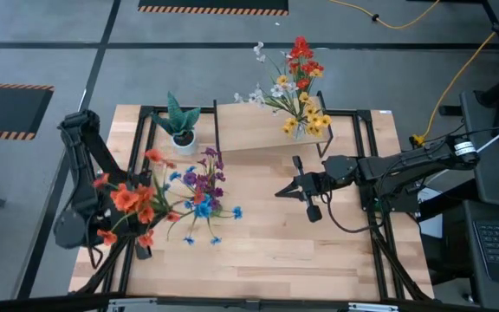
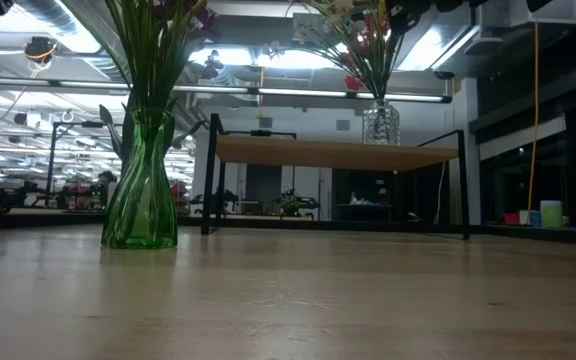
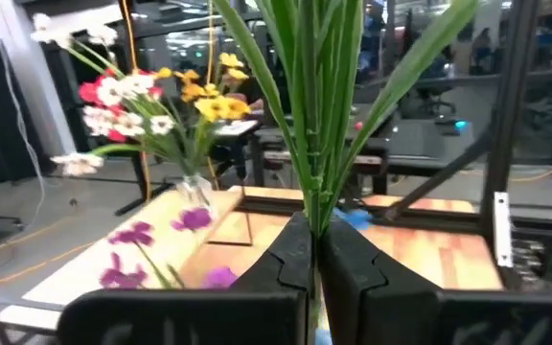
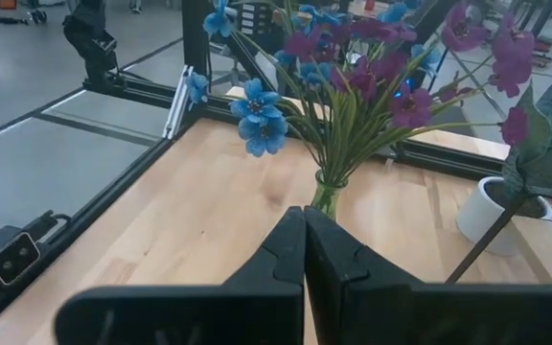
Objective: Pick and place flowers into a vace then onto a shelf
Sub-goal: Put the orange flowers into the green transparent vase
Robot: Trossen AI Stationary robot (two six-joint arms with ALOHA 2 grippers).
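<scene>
Green glass vase (image 2: 140,195) looms closest in the low view, standing near the bench's (image 1: 258,251) left edge, packed with purple and blue flowers (image 1: 199,195). Behind it, the small light-wood shelf on black legs (image 2: 336,155) sits along the far edge, already carrying a clear glass vase of red, yellow and white flowers (image 1: 301,91). Left gripper (image 3: 312,257) is clenched around a bunch of green stems topped with orange blossoms (image 1: 128,201), right beside the green vase. Right gripper (image 1: 286,191) hangs mid-bench, pinched shut on nothing, well apart from the blue bouquet. White-potted spiky green plant (image 1: 180,121) waits beside the shelf.
</scene>
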